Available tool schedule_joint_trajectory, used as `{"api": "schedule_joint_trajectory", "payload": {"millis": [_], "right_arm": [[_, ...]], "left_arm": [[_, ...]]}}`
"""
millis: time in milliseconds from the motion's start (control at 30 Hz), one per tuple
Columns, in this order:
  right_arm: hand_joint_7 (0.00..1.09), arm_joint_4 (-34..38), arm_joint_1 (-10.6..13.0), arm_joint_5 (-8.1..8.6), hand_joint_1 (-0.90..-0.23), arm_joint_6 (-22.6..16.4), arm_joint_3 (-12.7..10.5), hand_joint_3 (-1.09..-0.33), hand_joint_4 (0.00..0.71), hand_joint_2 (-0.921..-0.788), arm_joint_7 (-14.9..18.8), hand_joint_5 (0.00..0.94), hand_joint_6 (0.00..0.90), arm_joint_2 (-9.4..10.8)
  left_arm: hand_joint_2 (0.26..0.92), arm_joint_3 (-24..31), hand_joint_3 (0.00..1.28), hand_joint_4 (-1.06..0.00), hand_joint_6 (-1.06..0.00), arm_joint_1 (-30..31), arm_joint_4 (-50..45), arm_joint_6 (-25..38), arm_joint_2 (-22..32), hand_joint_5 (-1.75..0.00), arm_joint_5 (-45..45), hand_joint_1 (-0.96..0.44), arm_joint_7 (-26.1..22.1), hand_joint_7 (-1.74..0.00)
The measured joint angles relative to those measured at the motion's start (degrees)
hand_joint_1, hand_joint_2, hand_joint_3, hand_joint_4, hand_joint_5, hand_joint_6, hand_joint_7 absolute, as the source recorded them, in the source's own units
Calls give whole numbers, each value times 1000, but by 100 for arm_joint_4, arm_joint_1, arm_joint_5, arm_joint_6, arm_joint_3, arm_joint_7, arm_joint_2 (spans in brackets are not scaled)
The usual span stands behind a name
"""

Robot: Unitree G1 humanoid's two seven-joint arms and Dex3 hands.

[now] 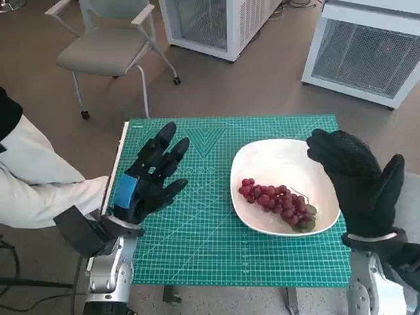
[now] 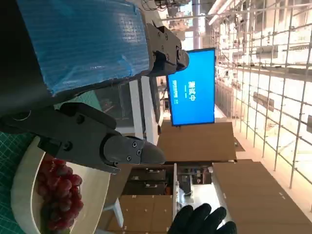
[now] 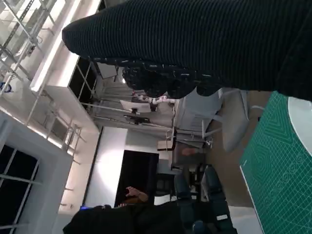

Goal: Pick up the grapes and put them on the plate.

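The grapes (image 1: 275, 202) lie in the plate (image 1: 262, 154), a red bunch across its near half with a few greenish ones at the end toward the right hand (image 1: 361, 187); judged from that, the task looks done, since nothing holds them and they rest on the white surface. The plate sits on the right half of the green mat (image 1: 197, 243), which covers the small table. The right hand hovers beside the plate's right rim, fingers together and upright, empty; its position beside the rim suits a hand that has nothing more to grip. The left hand (image 1: 149, 176) is raised over the mat's left part, well apart from the plate, fingers fanned open and holding nothing, likely kept out of the way. In the left wrist view the grapes (image 2: 61, 195) and plate (image 2: 22, 195) show past its black fingers (image 2: 97, 141), which touch neither. Beyond the table stand a chair (image 1: 108, 46) and two pale cabinets (image 1: 364, 46) on the floor. The right wrist view shows a person (image 3: 131, 195) far off in the room.
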Motion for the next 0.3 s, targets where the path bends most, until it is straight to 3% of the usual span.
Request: {"api": "schedule_joint_trajectory", "payload": {"millis": [300], "right_arm": [[965, 4, -4, 33, -373, 70, -8, -641, 437, -921, 23, 717, 223, -1]], "left_arm": [[921, -39, 177, -370, -325, 55, -39, 74, 26, -17, -6, -499, -24, -8]]}}
